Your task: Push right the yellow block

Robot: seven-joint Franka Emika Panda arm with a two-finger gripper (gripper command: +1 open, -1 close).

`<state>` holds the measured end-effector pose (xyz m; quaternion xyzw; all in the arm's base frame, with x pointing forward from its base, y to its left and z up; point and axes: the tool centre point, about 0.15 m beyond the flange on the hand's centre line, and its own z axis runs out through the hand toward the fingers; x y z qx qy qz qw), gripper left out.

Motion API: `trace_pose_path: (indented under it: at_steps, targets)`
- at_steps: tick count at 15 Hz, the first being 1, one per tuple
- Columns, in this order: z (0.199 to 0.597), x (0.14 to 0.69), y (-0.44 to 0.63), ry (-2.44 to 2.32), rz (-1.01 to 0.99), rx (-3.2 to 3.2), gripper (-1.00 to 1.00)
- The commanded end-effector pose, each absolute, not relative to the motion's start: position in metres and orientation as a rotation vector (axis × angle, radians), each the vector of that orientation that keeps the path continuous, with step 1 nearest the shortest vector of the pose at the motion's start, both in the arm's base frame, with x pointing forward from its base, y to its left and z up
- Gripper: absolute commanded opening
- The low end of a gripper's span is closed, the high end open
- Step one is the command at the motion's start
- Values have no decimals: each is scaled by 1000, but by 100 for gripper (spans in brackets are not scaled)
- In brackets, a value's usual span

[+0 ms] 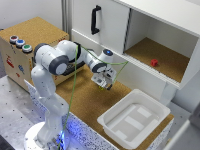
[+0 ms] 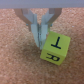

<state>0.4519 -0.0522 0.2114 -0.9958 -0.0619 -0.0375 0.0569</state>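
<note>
In the wrist view the hand (image 2: 39, 36) is seen lowered close to the cork-covered worktop (image 2: 17, 60), its two fingers (image 2: 33, 22) drawn together until almost no gap is left, with nothing held between them. The yellow block (image 2: 54, 49) is found on the cork just beside the fingertips, apparently touching them on one side; black letters are printed on its faces, a T on top and an R on the side toward the camera. In the exterior view the hand (image 1: 105, 83) is seen over the middle of the worktop (image 1: 85, 100), and the block is mostly hidden there. A white tray (image 1: 111, 120) is placed near the hand, toward the exterior view's right, and a small red block (image 1: 154, 63) is seen in the open cabinet compartment (image 1: 172, 60).
</note>
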Motion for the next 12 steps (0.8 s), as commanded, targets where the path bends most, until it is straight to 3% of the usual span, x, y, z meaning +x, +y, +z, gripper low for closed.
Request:
trace_pose_path:
  at_steps: [1, 12]
  targets:
    - [202, 470, -87, -201, 5, -3047, -100]
    - [204, 470, -130, -98, 11, -3021, -100]
